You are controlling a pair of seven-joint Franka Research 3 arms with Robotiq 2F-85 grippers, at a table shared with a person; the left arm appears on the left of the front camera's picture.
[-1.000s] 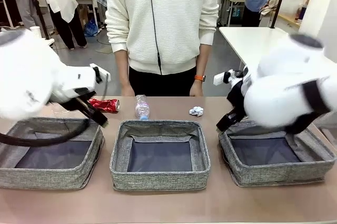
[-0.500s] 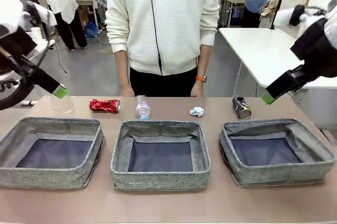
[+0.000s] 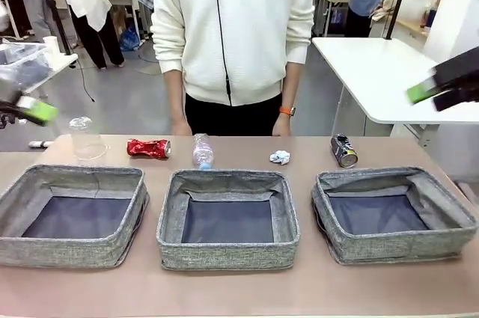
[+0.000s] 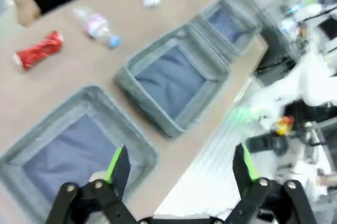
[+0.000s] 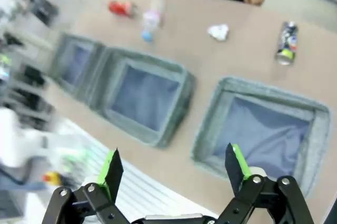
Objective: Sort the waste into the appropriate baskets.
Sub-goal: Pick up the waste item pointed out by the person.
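Baskets (image 3: 227, 177) empty, nothing sorted yet.
Left pincer (image 4: 179, 153) and right pincer (image 5: 172, 154) hover wide open, empty; cup (image 3: 87, 141), red can (image 3: 148, 149), bottle (image 3: 201, 152), paper (image 3: 279, 157), dark can (image 3: 344, 151) line the table's (image 3: 224, 288) far edge, ready for picking.

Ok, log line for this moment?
left hand: open, empty | right hand: open, empty | crushed red can, pink-label bottle, clear cup, paper ball, dark can: on table beyond baskets | baskets: empty

Grey woven baskets (image 3: 228, 254), red can (image 3: 148, 149), pink-labelled bottle (image 3: 202, 152), white paper ball (image 3: 279, 157).
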